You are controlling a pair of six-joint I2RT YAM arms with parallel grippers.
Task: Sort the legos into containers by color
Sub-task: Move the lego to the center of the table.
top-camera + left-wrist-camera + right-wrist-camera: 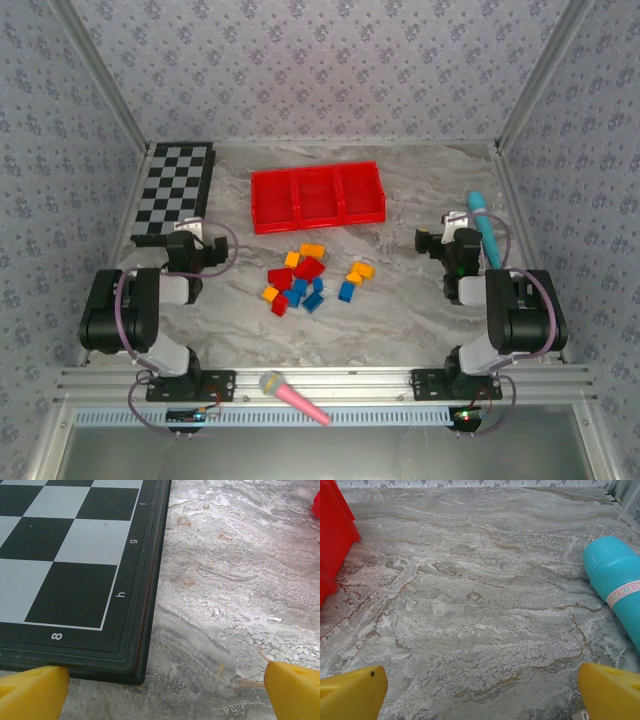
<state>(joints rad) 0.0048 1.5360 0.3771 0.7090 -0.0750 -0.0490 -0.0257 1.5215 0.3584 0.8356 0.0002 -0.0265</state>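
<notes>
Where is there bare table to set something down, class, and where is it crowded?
Free: marble between the checkered board and the red tray; between the tray and the teal microphone; between the legos and the pink microphone. Crowded: among the legos.

Bright, even light; perhaps slightly soft.

Checkerboard (174, 192), teal microphone (486, 228), pink microphone (295, 396): seemingly all toys.
</notes>
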